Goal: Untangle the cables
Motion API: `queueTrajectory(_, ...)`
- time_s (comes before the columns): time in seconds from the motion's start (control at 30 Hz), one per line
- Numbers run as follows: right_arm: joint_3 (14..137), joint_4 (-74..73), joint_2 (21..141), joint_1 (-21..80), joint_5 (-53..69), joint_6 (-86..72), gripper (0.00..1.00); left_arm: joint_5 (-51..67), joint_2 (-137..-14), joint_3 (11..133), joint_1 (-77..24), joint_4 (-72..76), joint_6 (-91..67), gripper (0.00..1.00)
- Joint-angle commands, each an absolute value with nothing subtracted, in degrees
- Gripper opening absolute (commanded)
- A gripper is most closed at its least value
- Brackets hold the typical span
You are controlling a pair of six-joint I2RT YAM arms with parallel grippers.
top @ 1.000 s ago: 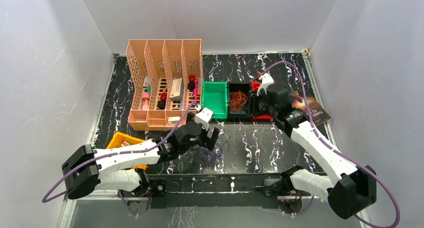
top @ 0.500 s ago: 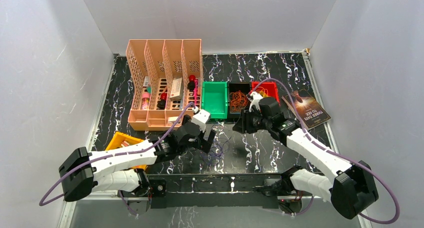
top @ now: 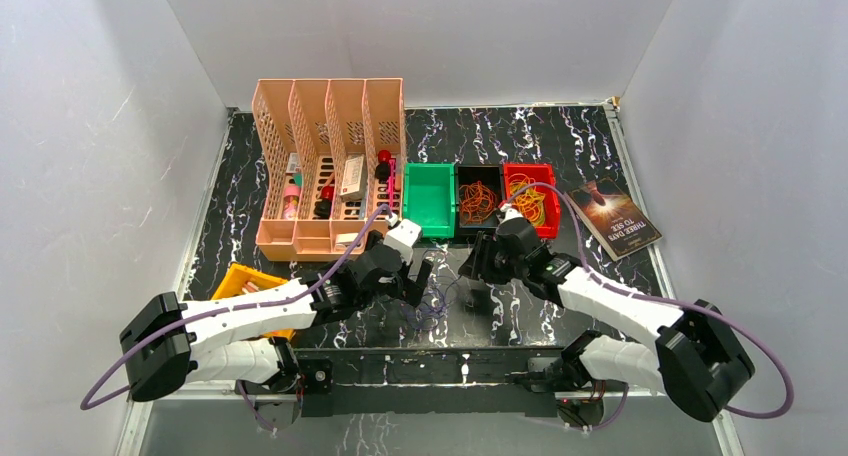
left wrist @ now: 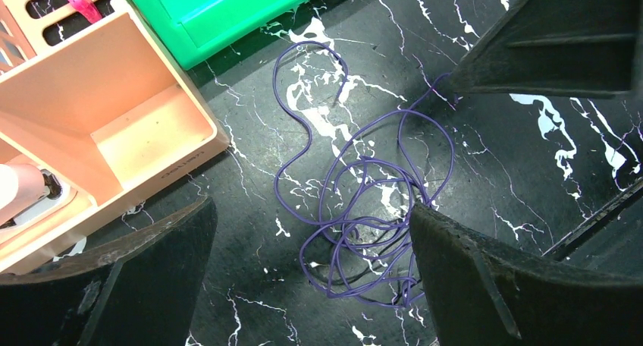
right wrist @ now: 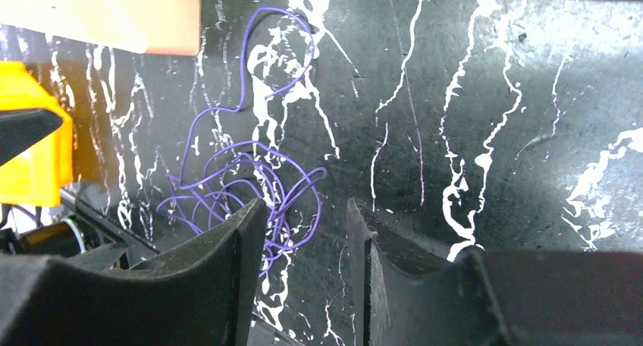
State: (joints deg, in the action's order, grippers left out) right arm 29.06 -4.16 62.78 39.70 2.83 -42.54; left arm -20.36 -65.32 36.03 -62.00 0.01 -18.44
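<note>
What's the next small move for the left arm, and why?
Probably lower the left gripper onto the purple wire tangle and close: its jaws stand wide open astride the tangle lying loose on the table; the right gripper beside it looks empty.

Glossy table (top: 560, 136); plastic green bin (top: 430, 168); smooth cable (left wrist: 356, 223)

Even white light from overhead fills my enclosure. The pale walls (top: 90, 126) glow, and the marbled black table (top: 560, 136) returns a soft sheen without hard glare. Shadows barely register on that dark surface. At the wrists, my left fingers (left wrist: 493, 285) and right fingers (right wrist: 189, 285) loom dark and soft-edged. The right wrist view is dimmer and slightly smeared.
</note>
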Motion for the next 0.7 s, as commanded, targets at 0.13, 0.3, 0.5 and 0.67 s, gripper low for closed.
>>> queueTrajectory(0.13, 32.01, 0.42, 69.12, 42.34, -2.63, -47.12, 0.53, -19.7, -65.27, 35.53, -61.8, 1.29, -18.72, 0.97)
queueTrajectory(0.3, 32.44, 1.3, 71.2, 42.96, -3.57, -46.72, 0.46, -19.6, -65.36, 35.53, -61.79, 1.32, -18.8, 0.97)
queueTrajectory(0.5, 32.3, 1.55, 70.79, 43.14, -4.46, -45.56, 0.15, -19.72, -65.06, 35.18, -61.79, 1.34, -18.64, 0.97)
queueTrajectory(0.67, 33.88, -0.87, 66.92, 43.2, -6.72, -40.53, 0.0, -20.02, -63.55, 34.52, -61.79, 3.04, -18.59, 0.98)
